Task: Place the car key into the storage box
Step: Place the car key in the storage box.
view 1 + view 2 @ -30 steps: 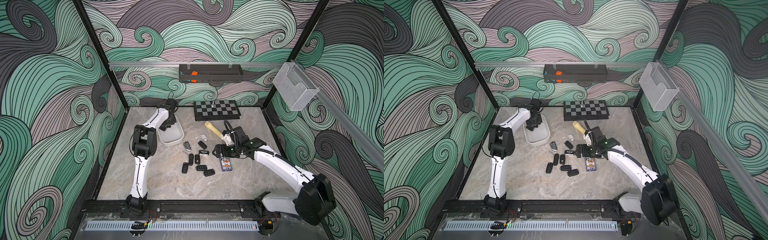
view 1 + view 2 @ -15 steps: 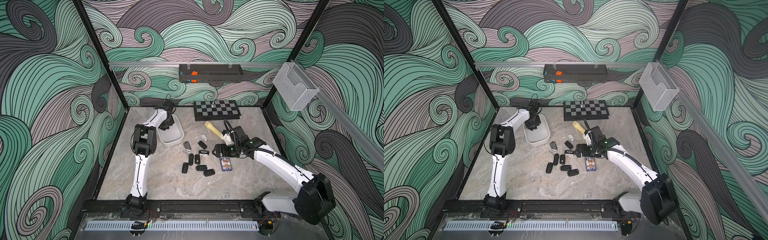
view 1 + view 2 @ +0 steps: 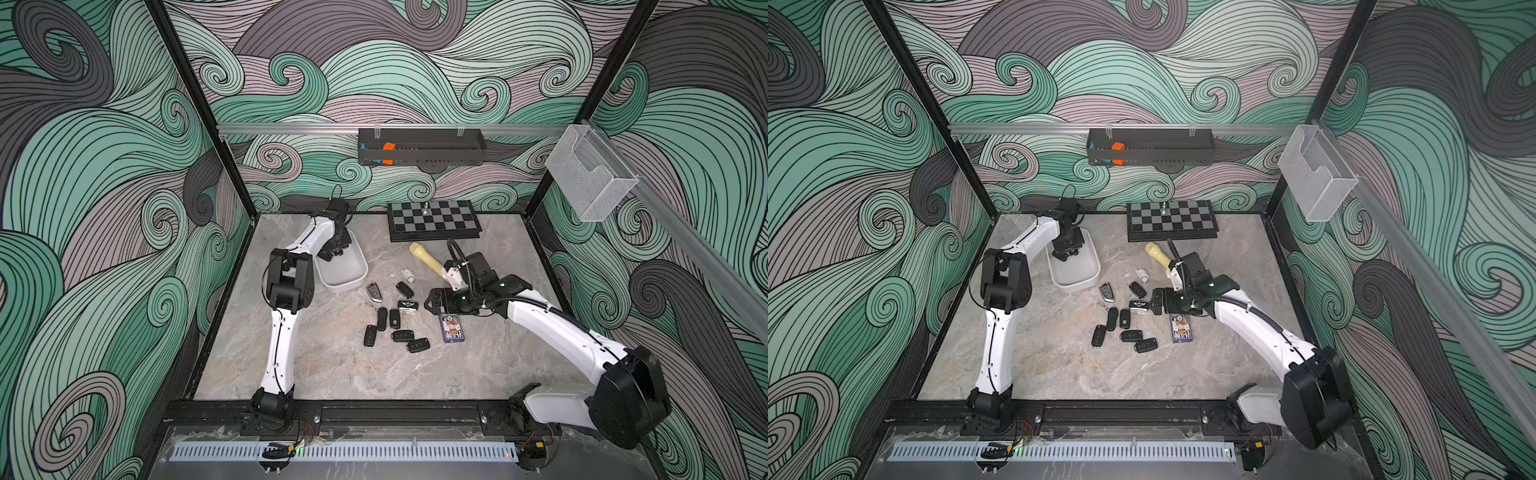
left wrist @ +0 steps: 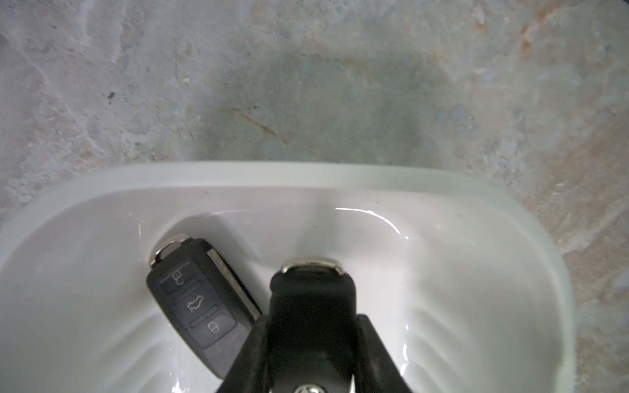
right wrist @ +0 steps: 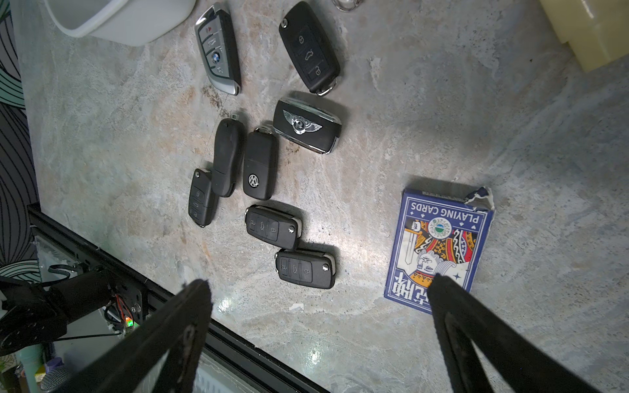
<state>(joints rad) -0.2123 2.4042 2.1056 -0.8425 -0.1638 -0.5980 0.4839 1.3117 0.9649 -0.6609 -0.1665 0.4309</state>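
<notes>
Black car key (image 4: 311,289), pinched in left end effector (image 4: 311,340) — over storage box (image 4: 306,173)

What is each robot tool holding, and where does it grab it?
The left tool pinches a black plastic car key by its body, the silver loop end poking out above the white plastic storage box. The open right tool holds nothing.

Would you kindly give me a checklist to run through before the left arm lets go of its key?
1. Left jaws shut on key: ok.
2. Key over box interior: ok.
3. Key resting on box floor: cannot tell.
4. Other key in box lies beside, not beneath: ok.
5. Right jaws open, away from box: ok.
</notes>
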